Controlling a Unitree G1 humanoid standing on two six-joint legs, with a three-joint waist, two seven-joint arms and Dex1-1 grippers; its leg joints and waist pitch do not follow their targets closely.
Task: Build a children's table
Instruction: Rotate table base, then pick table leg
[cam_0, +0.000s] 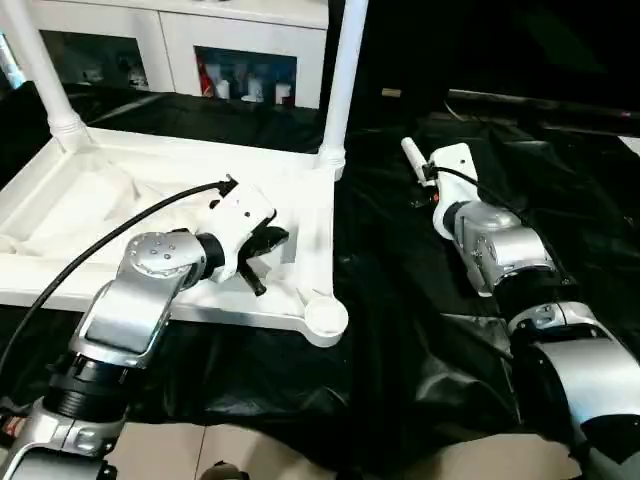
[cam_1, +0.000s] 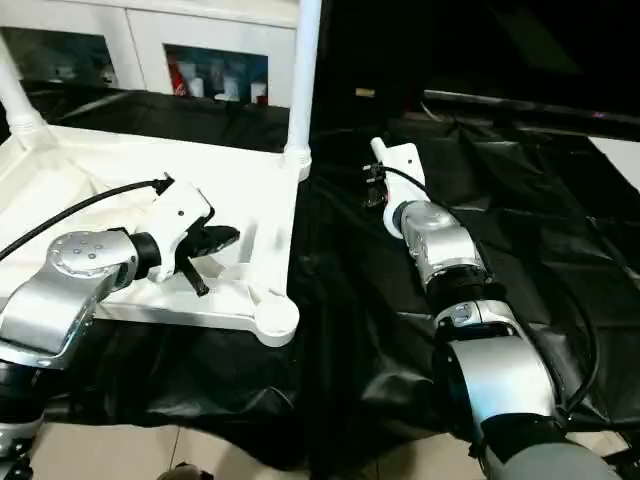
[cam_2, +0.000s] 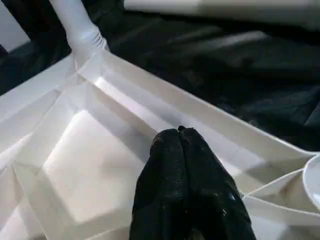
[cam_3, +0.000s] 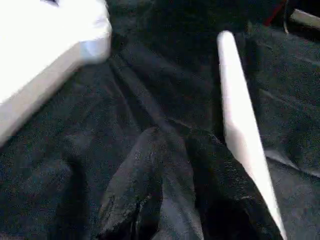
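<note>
White table top (cam_0: 120, 215) lies upside down on black sheet (cam_0: 400, 330), ribbed underside up, on the robot's left side. Two legs stand upright in far corners: one far-left (cam_0: 40, 70), one far-right (cam_0: 343, 80). Near-right corner socket (cam_0: 325, 318) is open, no leg in it.

Left hand (cam_0: 262, 250) hovers over the ribbed underside near the right rim, between the far-right leg and the open socket. Left wrist view: black fingers (cam_2: 182, 185) pressed together, nothing between them; ribs and a flat panel directly below, base of the far-right leg (cam_2: 80, 30) beyond. Touching the plastic or just above it: cannot tell.

Right arm (cam_0: 500, 260) reaches forward over the black sheet, well apart from the table top. Head views show its white wrist housing (cam_0: 452, 165) and a cable, not the fingers. Right wrist view gives what the head views do not: right hand (cam_3: 175, 145) low over the sheet, fingers (cam_3: 135, 180) close together with a thin gap, empty; a loose white leg (cam_3: 240, 120) lies flat on the sheet just beside one finger. Contact with the leg: cannot tell. Corner of the table top (cam_3: 50, 45) shows off to one side there.

White cabinet (cam_0: 200, 50) with glass doors stands behind the sheet.
</note>
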